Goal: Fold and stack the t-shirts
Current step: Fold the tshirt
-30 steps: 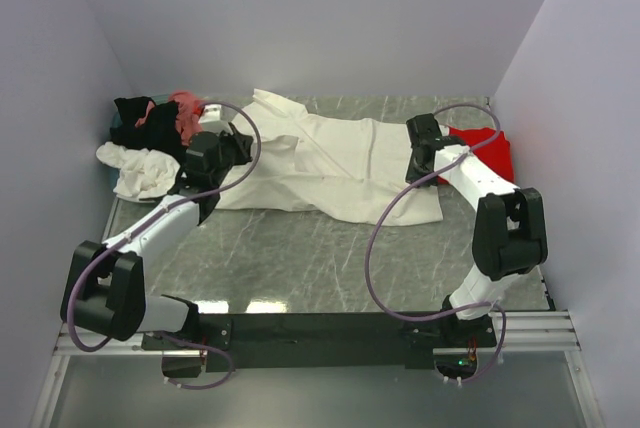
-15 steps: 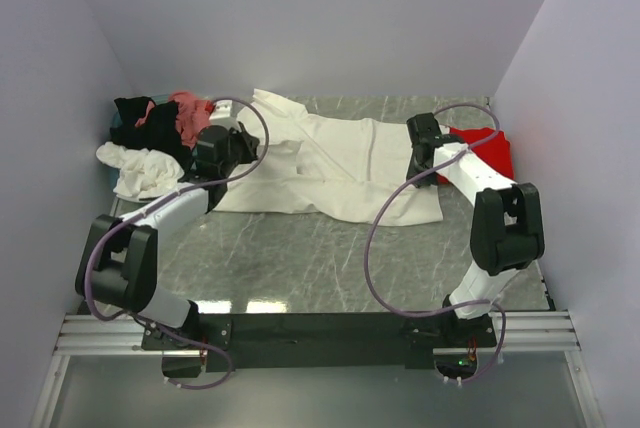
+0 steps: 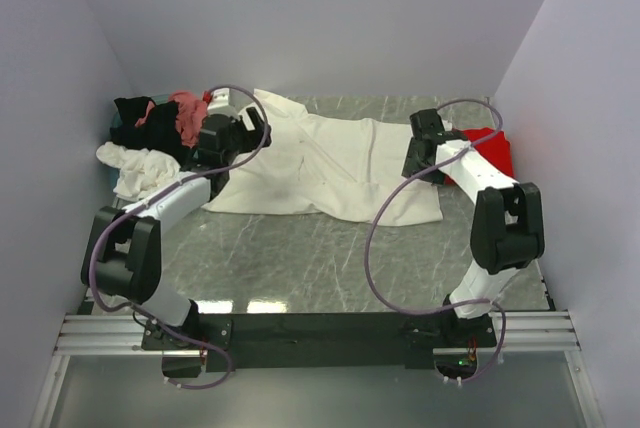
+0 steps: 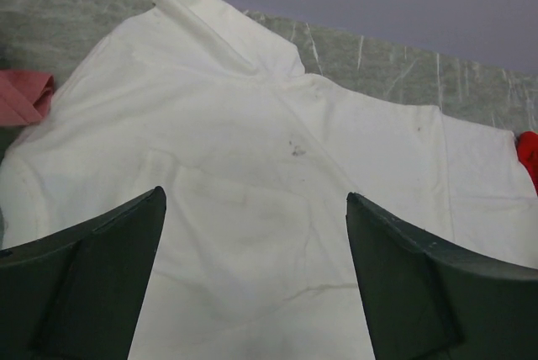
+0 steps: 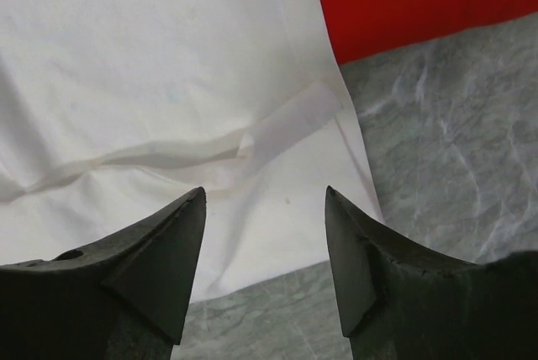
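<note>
1. Top external first: the big cream t-shirt [image 3: 330,163] is spread across the far half of the table [image 3: 300,258], a bit rumpled. The red t-shirt [image 3: 490,148] lies at its right end, partly behind my right arm. Piled in the far left corner are a black shirt [image 3: 135,118] and a pink shirt [image 3: 185,113], with a crumpled white shirt [image 3: 140,170] just in front of them. My left gripper [image 3: 232,138] sits over the cream shirt's left end, right beside that pile. My right gripper [image 3: 418,153] is over its right end, next to the red one.
2. Left wrist: my jaws are spread wide with only cream cloth showing between them. The fabric has a couple of tiny dark specks [image 4: 294,150]. There's a bit of pink at the left edge and a sliver of red far right.
3. Right wrist: the jaws are wide apart here too, above the cream shirt's right edge, where a strip of cloth is folded over. Red fills the top right and grey marble shows on the right. Honestly can't tell if my tips touch the cloth.
</note>
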You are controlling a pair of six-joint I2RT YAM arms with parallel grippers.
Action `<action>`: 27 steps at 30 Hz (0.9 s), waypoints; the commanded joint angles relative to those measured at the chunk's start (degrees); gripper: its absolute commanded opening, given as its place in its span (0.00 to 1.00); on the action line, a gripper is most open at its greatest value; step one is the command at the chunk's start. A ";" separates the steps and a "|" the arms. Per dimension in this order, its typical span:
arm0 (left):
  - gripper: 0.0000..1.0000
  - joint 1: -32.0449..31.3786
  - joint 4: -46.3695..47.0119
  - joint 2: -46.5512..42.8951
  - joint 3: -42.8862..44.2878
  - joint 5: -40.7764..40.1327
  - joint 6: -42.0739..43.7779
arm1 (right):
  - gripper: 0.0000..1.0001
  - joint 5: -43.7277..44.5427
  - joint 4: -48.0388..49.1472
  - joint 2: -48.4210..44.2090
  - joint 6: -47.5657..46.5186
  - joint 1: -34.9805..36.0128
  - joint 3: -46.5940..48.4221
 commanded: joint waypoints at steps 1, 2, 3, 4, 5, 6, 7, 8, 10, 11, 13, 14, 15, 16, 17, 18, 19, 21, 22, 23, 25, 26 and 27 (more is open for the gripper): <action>0.94 -0.07 0.31 -5.15 -3.28 -0.05 -4.10 | 0.66 1.94 0.90 -6.15 0.42 -0.49 -3.58; 0.94 -0.25 -0.39 -5.69 -4.51 0.31 -4.99 | 0.66 1.85 1.25 -7.56 0.68 -0.40 -4.99; 0.94 -0.77 -0.57 -6.21 -7.40 0.66 -5.87 | 0.66 1.59 1.87 -8.35 0.94 -0.40 -6.48; 0.94 -1.04 -0.23 -7.35 -9.17 1.28 -7.53 | 0.65 1.41 2.22 -8.97 1.29 -0.49 -9.46; 0.94 -1.39 1.08 -7.97 -11.01 2.07 -8.33 | 0.66 1.32 2.75 -10.19 1.47 -0.49 -11.05; 0.95 -1.92 1.96 -8.59 -14.68 2.68 -9.03 | 0.66 1.24 3.53 -10.64 1.91 -0.57 -12.37; 0.95 -2.27 2.58 -9.38 -16.29 3.21 -10.34 | 0.66 1.15 3.72 -10.99 2.00 -0.66 -14.56; 0.95 -2.53 3.37 -9.73 -17.70 3.83 -10.79 | 0.66 1.15 3.89 -11.43 2.09 -1.01 -15.54; 0.95 -3.50 3.99 -10.35 -21.13 4.09 -11.93 | 0.66 1.06 4.59 -11.79 2.53 -1.36 -17.82; 0.95 -3.68 4.52 -10.44 -22.01 4.10 -12.20 | 0.66 0.80 4.86 -12.05 2.62 -1.71 -18.36; 0.95 -3.77 5.14 -10.44 -23.86 4.18 -12.55 | 0.66 0.53 5.39 -12.23 2.79 -2.07 -19.07; 0.95 -3.77 5.14 -10.44 -24.30 4.18 -12.64 | 0.66 0.62 5.39 -12.23 2.88 -2.07 -19.24; 0.95 -3.77 5.40 -10.26 -25.00 4.18 -12.73 | 0.66 0.62 5.48 -12.05 2.97 -2.42 -19.16; 0.95 -3.77 5.92 -10.09 -25.35 4.18 -12.82 | 0.66 0.45 5.56 -11.79 2.97 -2.68 -19.16; 0.95 -3.77 6.02 -9.91 -25.70 4.18 -12.91 | 0.66 0.36 5.56 -11.61 2.97 -2.86 -19.16; 0.95 -3.77 6.02 -9.39 -26.06 3.92 -12.99 | 0.66 0.44 5.74 -11.44 2.79 -3.21 -19.24; 0.95 -3.77 5.76 -9.12 -26.15 2.96 -12.91 | 0.66 0.44 5.91 -11.35 2.79 -3.56 -19.42; 0.95 -3.77 5.14 -8.25 -26.23 1.55 -12.91 | 0.66 0.27 6.44 -10.82 2.53 -3.91 -19.94; 0.95 -3.77 4.88 -7.98 -26.15 0.50 -12.91 | 0.66 0.01 6.62 -10.39 2.44 -4.61 -20.12; 0.95 -3.77 4.44 -7.72 -26.06 -0.03 -13.08 | 0.66 -0.08 6.79 -10.21 2.35 -4.88 -20.21; 0.95 -3.68 4.96 -7.28 -26.23 -0.21 -13.26 | 0.66 -0.34 7.50 -9.94 2.09 -5.67 -20.82; 0.95 -3.68 5.74 -7.19 -26.32 0.05 -13.35 | 0.66 -0.52 7.58 -9.60 2.00 -6.02 -20.91; 0.95 -3.68 6.45 -7.36 -26.67 0.31 -13.61 | 0.66 -0.87 8.02 -9.33 1.91 -6.29 -21.09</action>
